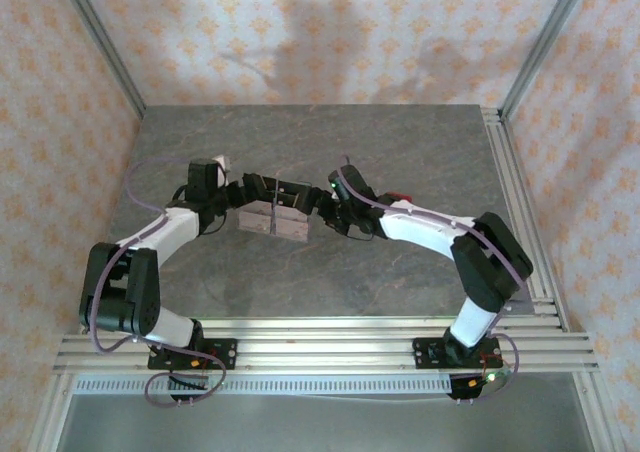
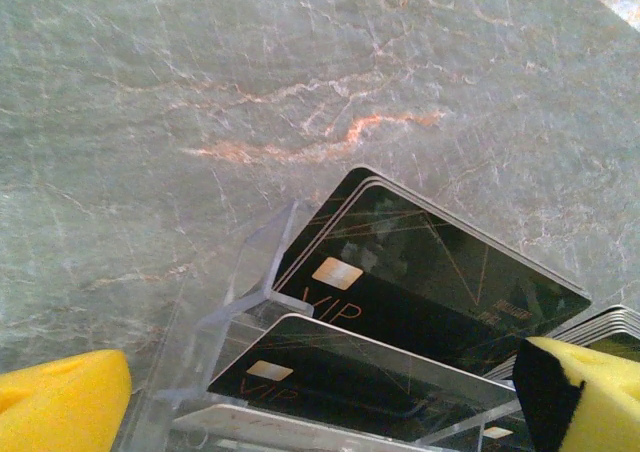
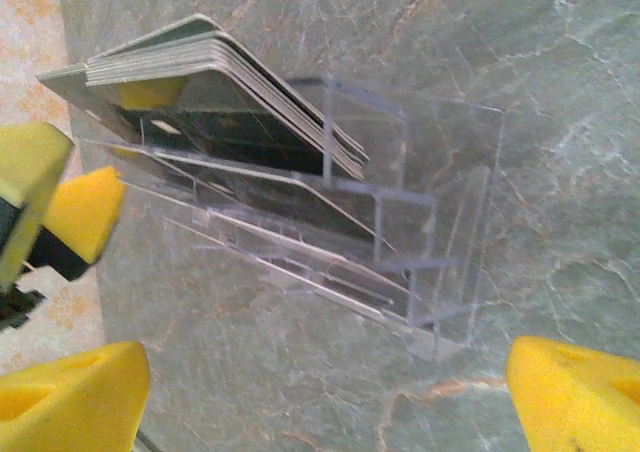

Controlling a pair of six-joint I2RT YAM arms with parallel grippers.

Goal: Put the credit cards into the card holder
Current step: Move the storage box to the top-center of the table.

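Grippers flank the card holder [image 1: 275,222] at mid-table [image 1: 400,272], one arm reaching in from each side, a stance that appears meant to let either arm feed or steady the stand.

The left gripper [image 2: 320,392] has its yellow fingers [image 2: 60,407] spread wide. The holder's near corner and the cards lie in the gap between them, and nothing is gripped. The right gripper [image 3: 325,377] is just as wide, hovering by the holder's right end and holding nothing.

The card holder [image 3: 450,222] is a clear plastic stand, stepped in tiers, resting on the grey stone-patterned table [image 2: 200,72]. The credit cards [image 2: 430,272] are dark, with gold lines and the word VIP. They lean in its slots with their faces tilted up, likely so that each row can be read above the one in front.

The rear tier holds a thick stack [image 3: 220,87]. The next tier holds a few cards, and the one below it at least one [image 2: 330,372]. The lowest steps seem to hold cards too, though glare on the plastic makes this hard to judge.

Every card in sight sits in the holder, so the job looks far along.
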